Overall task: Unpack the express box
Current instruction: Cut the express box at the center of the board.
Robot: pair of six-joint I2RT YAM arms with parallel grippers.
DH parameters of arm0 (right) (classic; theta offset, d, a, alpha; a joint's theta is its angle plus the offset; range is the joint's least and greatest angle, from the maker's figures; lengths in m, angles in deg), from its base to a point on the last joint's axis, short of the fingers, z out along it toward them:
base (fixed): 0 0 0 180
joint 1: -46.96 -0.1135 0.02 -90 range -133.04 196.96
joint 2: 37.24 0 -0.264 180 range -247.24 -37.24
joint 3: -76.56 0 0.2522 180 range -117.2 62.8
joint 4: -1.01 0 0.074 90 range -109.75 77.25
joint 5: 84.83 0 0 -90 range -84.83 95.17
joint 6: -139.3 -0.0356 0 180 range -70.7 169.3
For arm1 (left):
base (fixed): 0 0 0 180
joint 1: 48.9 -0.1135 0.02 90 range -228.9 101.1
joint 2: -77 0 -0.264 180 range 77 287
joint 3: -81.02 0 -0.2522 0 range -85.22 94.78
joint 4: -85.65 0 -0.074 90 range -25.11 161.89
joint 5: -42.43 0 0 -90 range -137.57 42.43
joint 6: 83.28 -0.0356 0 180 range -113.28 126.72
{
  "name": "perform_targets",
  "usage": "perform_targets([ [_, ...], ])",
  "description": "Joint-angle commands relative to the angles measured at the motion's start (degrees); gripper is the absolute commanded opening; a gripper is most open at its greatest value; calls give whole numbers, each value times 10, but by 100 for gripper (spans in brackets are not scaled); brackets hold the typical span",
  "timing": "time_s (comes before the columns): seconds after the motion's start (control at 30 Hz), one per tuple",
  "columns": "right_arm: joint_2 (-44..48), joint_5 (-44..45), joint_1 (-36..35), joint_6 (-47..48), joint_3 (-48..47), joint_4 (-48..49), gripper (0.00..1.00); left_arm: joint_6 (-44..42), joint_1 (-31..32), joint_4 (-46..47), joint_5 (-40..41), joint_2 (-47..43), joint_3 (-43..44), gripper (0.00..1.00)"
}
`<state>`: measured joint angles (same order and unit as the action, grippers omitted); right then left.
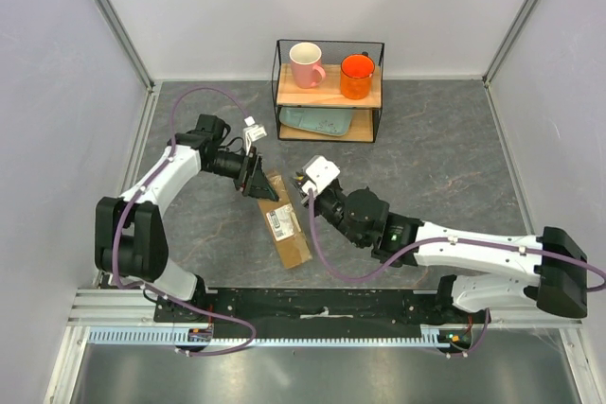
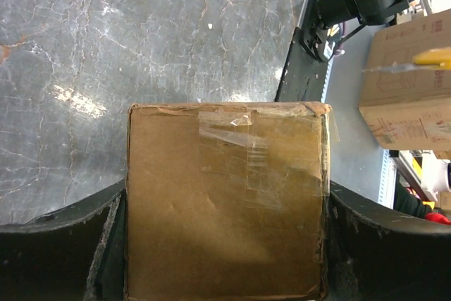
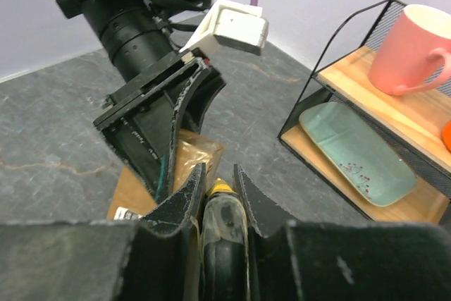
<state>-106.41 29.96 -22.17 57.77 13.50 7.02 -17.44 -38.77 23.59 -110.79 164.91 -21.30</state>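
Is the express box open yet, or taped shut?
Shut. In the left wrist view the express box has its end closed flat, with clear tape stuck across it; no flap is lifted and no contents show.

Both arms share one build. The left arm [image 1: 163, 180] and right arm [image 1: 473, 251] have smooth white shell links between black cylindrical joints, each rising from a chunky black base block [image 1: 131, 238]. A thin purple cable [image 1: 202, 92] runs in a loop along each arm. A small green light [image 1: 393, 231] glows on a black joint of the right arm. A white boxy camera housing [image 3: 237, 25] sits on each wrist. The left tool [image 1: 258, 180] and right tool [image 3: 218, 174] have matte black fingers [image 3: 184, 206], scuffed pale along their edges.
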Motion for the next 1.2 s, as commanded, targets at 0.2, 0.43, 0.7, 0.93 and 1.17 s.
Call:
perform_targets([
  [0.2,-47,149,-58,79,42,247,0,22,2,43,-4,-31,-48,26],
  [0.43,-76,177,-86,69,54,302,0,36,2,68,14,-63,-73,25],
  [0.7,-84,169,-89,44,55,300,0,32,2,68,22,-77,-75,25],
  [0.93,-90,156,-91,21,55,288,0,28,2,69,26,-78,-76,25],
  [1.17,-101,156,-92,7,59,289,0,25,2,69,26,-78,-78,25],
])
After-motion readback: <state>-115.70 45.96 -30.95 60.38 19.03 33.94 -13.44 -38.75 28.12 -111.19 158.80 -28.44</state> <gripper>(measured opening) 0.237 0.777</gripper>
